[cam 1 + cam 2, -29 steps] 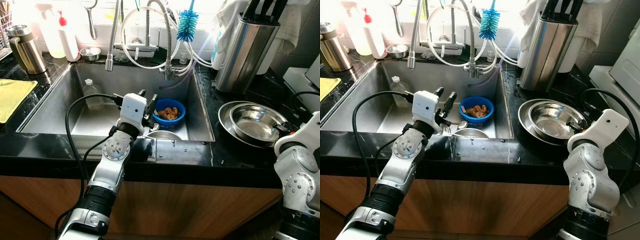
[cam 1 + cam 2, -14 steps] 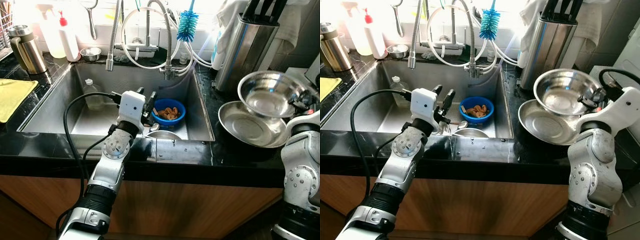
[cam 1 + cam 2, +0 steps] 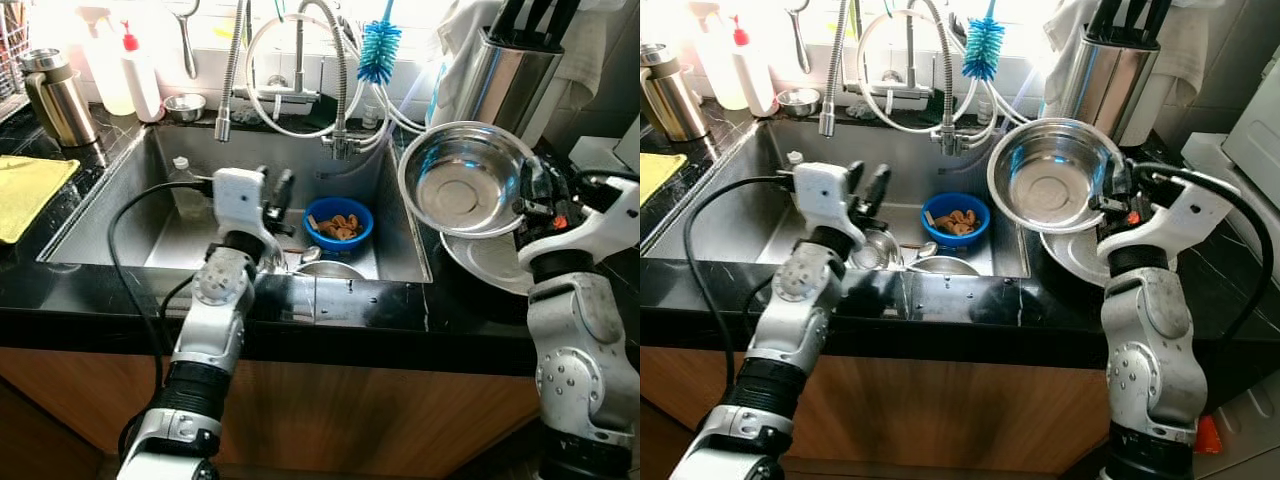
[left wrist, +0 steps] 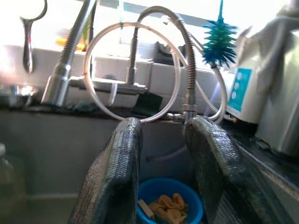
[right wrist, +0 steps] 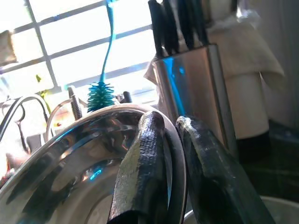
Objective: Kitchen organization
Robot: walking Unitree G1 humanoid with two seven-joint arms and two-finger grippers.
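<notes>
The right gripper [image 3: 528, 195] pinches the rim of a steel bowl [image 3: 462, 180], holding it tilted in the air above a larger steel basin [image 3: 478, 262] on the black worktop [image 3: 90, 290]. The left gripper [image 3: 272, 195] hangs over the sink [image 3: 110, 215], fingers slightly apart, near a blue bowl [image 3: 338, 222] of scraps.

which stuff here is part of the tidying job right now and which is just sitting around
In play:
steel bowl, held by the rim in the right gripper
larger steel bowl on the counter
left gripper, over the sink

Lying about:
blue bowl
bottle brush
knife block
yellow cloth
</notes>
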